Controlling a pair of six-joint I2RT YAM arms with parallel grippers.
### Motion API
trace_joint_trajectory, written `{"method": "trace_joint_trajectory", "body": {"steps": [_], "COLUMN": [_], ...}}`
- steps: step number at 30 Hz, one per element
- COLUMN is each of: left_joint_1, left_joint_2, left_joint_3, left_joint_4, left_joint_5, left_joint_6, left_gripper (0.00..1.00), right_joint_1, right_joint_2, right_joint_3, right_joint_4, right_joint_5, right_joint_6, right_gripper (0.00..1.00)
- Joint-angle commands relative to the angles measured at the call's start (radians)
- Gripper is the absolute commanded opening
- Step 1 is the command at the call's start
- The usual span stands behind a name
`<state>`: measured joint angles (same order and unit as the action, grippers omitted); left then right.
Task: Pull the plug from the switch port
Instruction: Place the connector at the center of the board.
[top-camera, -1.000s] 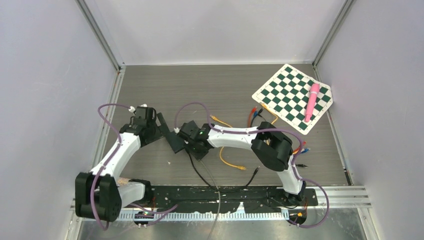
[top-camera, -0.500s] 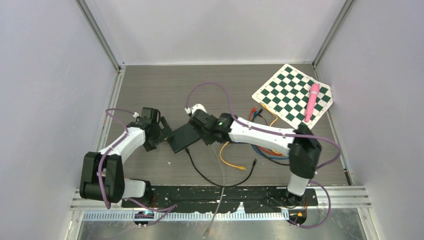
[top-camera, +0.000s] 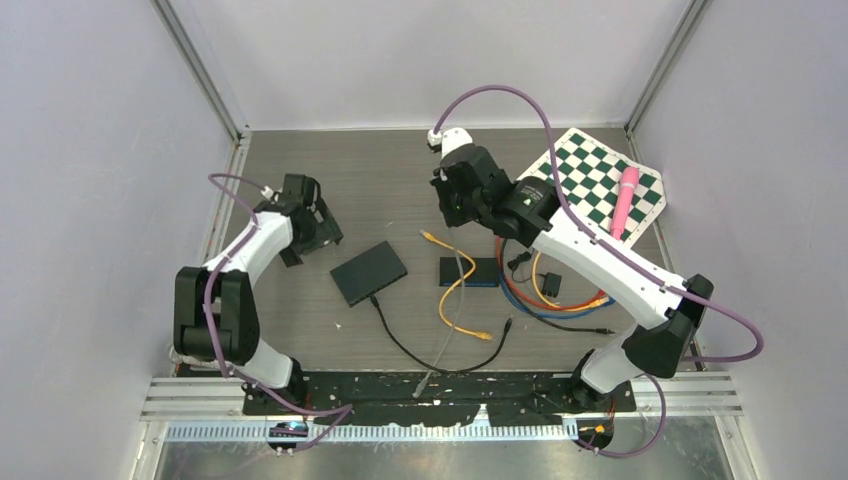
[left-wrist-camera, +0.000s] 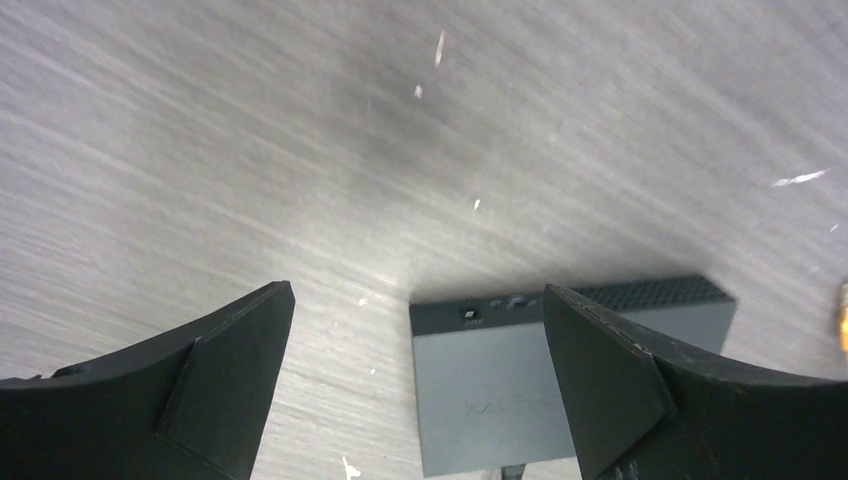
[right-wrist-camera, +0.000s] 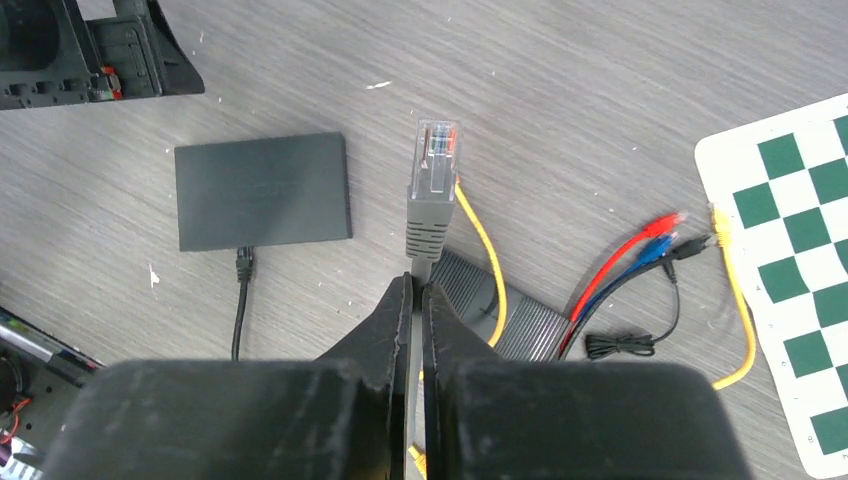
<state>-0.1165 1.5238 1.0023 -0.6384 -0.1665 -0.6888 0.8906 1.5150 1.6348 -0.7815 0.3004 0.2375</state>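
One plug (right-wrist-camera: 433, 190) free: right gripper (right-wrist-camera: 415, 290) clamps behind it, clear of the switch (right-wrist-camera: 262, 190); left gripper (left-wrist-camera: 416, 300) gapes wide. Set it down gently.

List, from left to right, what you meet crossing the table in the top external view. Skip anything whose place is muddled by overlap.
left claw → black switch → dark flat box → small black cube → pink marker
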Motion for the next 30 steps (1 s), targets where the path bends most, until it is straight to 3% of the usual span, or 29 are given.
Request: {"method": "trace_joint_trajectory", "body": {"steps": [1, 6, 10, 17, 20, 25, 30], "left_joint_1": [0.05, 0.109, 0.112, 0.147, 0.146, 0.147, 0.146], "left_joint_2": [0.065, 0.153, 0.275, 0.361, 0.365, 0.352, 0.275], "left_joint_3": [0.101, 0.139, 0.264, 0.344, 0.353, 0.333, 0.266], "left_joint_4": [-0.023, 0.021, -0.098, -0.129, -0.118, -0.104, -0.074], "left_joint_5": [-0.003, 0.112, 0.131, 0.176, 0.18, 0.175, 0.176], "left_joint_6": [0.082, 0.137, 0.171, 0.197, 0.207, 0.215, 0.236], "left_gripper": [1.0, 1.0, 0.98, 0.74, 0.7, 0.68, 0.79], "right_joint_1": [-0.018, -0.019, -0.019, -0.02, -0.022, -0.021, -0.029], "right_joint_2": [-0.052, -0.09, -0.148, -0.173, -0.171, -0.15, -0.129], "right_joint_3": [0.102, 0.121, 0.147, 0.269, 0.304, 0.328, 0.328], "right_joint_4": [-0.034, 0.023, 0.1, 0.171, 0.177, 0.084, -0.1], "right_joint_5": [0.02, 0.078, 0.091, 0.096, 0.071, 0.108, 0.068], "right_joint_6": [-0.046, -0.162, -0.256, -0.321, -0.325, -0.391, -0.391], "right_gripper": [0.05, 0.05, 0.05, 0.05, 0.05, 0.05, 0.05]}}
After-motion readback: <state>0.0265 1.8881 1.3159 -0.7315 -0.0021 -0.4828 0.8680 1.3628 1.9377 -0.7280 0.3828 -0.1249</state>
